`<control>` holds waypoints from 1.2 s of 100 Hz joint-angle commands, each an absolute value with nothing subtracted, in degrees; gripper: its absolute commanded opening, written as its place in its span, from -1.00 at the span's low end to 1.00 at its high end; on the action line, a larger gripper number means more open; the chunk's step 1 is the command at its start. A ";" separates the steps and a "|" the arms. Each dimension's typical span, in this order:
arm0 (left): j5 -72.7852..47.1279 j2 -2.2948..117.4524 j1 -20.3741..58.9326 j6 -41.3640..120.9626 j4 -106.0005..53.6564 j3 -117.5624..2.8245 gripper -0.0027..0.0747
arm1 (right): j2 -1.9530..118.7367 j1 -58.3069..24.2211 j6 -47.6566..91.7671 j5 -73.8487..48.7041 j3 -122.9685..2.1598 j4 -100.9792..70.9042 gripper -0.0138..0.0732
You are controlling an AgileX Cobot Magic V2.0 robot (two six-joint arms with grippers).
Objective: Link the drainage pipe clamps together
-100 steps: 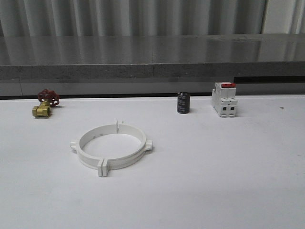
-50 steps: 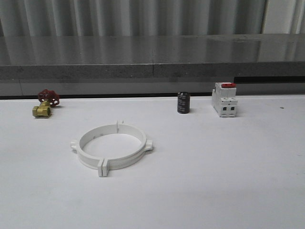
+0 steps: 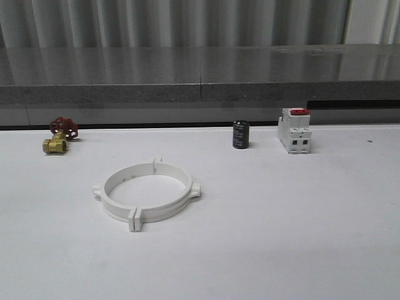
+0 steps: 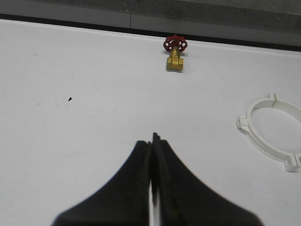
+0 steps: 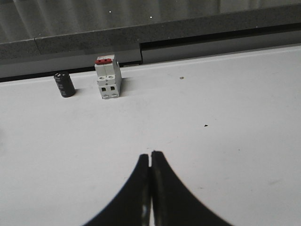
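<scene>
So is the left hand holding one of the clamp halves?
No, the left hand is shut on nothing, and the drainage pipe clamps lie apart from it on the table.

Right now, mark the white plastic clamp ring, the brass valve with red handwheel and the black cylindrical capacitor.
white plastic clamp ring [image 3: 119, 208], front view, near-left rim.
brass valve with red handwheel [image 3: 55, 145], front view, brass body.
black cylindrical capacitor [image 3: 240, 135], front view, side wall.

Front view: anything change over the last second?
Nothing visibly changed. The joined drainage pipe clamps lie as a closed ring in the same spot on the table, and the brass valve, black capacitor and breaker have not moved.
</scene>
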State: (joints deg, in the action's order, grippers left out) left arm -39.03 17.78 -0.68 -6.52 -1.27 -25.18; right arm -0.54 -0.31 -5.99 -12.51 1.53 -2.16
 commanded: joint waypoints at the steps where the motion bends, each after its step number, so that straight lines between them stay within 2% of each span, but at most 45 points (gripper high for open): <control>1: -35.02 18.15 -0.65 -6.53 -1.62 -26.64 -0.99 | -1.69 -0.84 -6.75 -5.54 0.50 -0.69 -0.84; 27: -35.02 18.15 -0.65 -6.53 -1.62 -26.64 -0.99 | -1.69 -1.03 -6.92 -0.35 0.50 -0.61 -0.84; 120: -35.02 18.15 -0.65 -6.53 -1.62 -26.64 -0.98 | -1.69 -1.96 -6.92 0.00 0.50 0.00 -0.84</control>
